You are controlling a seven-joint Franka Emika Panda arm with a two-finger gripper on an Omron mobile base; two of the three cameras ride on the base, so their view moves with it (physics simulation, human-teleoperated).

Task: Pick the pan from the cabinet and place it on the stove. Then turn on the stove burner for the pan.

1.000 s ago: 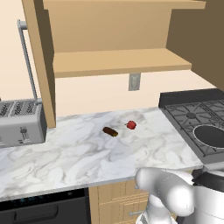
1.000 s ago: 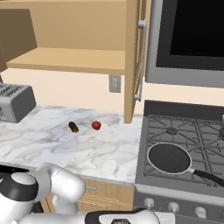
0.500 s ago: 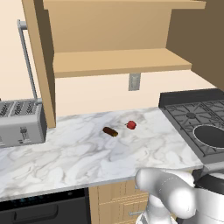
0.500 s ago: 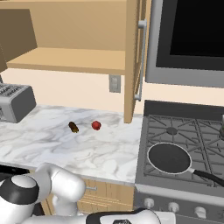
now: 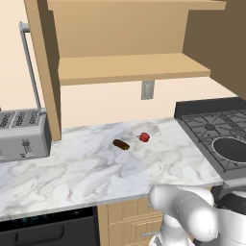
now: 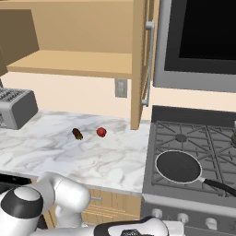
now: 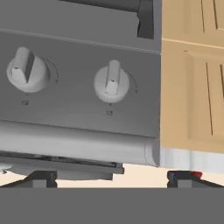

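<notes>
The pan [image 6: 178, 167] sits on the front left burner of the stove [image 6: 184, 133], its thin black handle [image 6: 221, 186] pointing right; its rim also shows at the right edge as the pan [image 5: 233, 149] on the stove [image 5: 206, 122]. The cabinet [image 5: 129, 67] stands open with a bare wooden shelf [image 6: 69, 62]. In the hand view my gripper [image 7: 111, 179] is open, facing the stove's silver front. It is level with one round knob [image 7: 111, 83] and apart from it, with a second knob [image 7: 27, 72] to the left. Nothing is between my fingertips [image 7: 41, 178].
A silver toaster [image 5: 21, 134] stands at the counter's left. A small red thing [image 5: 143, 137] and a brown one [image 5: 121, 144] lie mid-counter. The open cabinet door [image 6: 140, 60] hangs beside the stove, left of a black microwave [image 6: 203, 41]. Wood drawers [image 7: 192, 87] adjoin the stove front.
</notes>
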